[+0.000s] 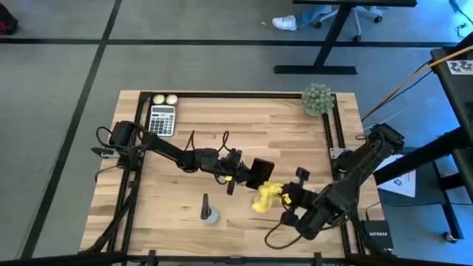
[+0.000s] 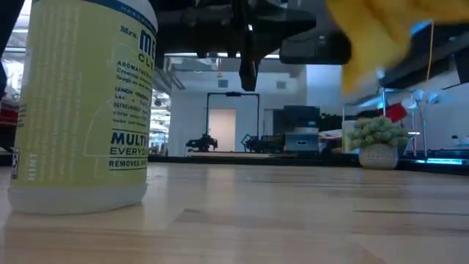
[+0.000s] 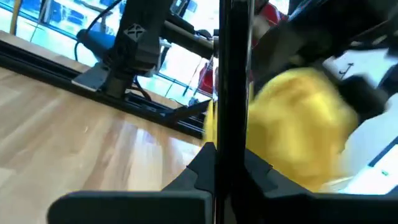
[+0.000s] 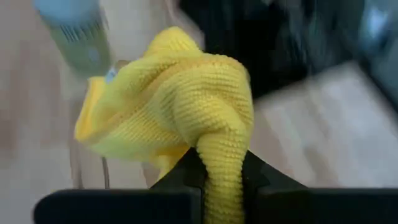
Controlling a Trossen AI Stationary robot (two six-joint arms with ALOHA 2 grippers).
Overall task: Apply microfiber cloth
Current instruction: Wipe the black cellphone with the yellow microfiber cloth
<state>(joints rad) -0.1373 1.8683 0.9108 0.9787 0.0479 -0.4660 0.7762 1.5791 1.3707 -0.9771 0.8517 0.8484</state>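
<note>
My right claw (image 4: 214,165) clamps the yellow microfiber cloth (image 4: 180,106) beside the black smartphone (image 1: 260,172) clamped in my left claw (image 1: 238,176), near a "MULTI" cleaner bottle (image 2: 80,103).

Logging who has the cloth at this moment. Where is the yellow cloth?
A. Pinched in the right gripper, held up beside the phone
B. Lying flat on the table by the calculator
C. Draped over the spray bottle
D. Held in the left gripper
A: the right wrist view shows the yellow cloth pinched between the right gripper fingers, and from above it hangs next to the phone that the left gripper holds.
</note>
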